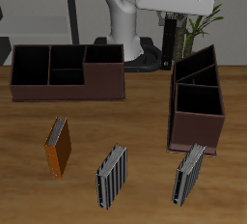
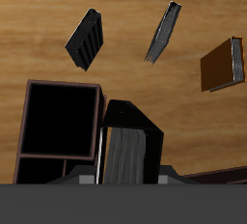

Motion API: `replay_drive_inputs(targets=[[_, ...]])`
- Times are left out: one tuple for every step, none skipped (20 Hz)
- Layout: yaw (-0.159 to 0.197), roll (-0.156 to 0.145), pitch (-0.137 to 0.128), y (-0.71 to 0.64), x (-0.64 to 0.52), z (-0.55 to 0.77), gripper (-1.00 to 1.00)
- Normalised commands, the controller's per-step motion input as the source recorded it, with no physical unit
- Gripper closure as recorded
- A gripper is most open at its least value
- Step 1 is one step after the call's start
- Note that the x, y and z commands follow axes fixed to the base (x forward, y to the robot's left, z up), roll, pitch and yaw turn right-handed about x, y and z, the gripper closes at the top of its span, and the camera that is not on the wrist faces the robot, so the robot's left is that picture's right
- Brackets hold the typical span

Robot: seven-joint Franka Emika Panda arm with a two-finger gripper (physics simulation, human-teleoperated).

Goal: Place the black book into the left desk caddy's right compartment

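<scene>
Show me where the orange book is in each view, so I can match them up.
Exterior view: the orange book is on the table near the front edge, before the broadside caddy, at one end of the row of three books.
Wrist view: the orange book ends the same row.
Shared landmark: the middle striped book, its neighbour in both.

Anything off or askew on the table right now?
Nothing spilled or damaged. Only oddity: one grey striped book stands right by the nearer desk caddy's front corner; contact unclear. The black book is gripped in the tool.
</scene>
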Motion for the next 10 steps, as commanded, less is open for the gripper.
replay_drive_inputs(targets=[[0.088,-0.020,0.037,0.78,0.40,0.06,1.00],[0.035,0.017,0.053,0.52,0.29,0.07,1.00],[0.037,-0.017,0.006,0.41,0.17,0.11,1.00],[-0.002,0.027,0.036,0.42,0.21,0.08,1.00],[0.032,-0.001,-0.011,0.30,0.12,0.09,1.00],[0.000,0.000,0.000,-0.14,-0.07,0.01,1.00],[0.058,0.015,-0.009,0.45,0.12,0.08,1.00],[-0.015,0.023,0.032,0.24,0.09,0.00,1.00],[-0.014,0.020,0.011,0.53,0.13,0.05,1.00],[0.036,0.027,-0.003,0.36,-0.02,0.05,1.00]])
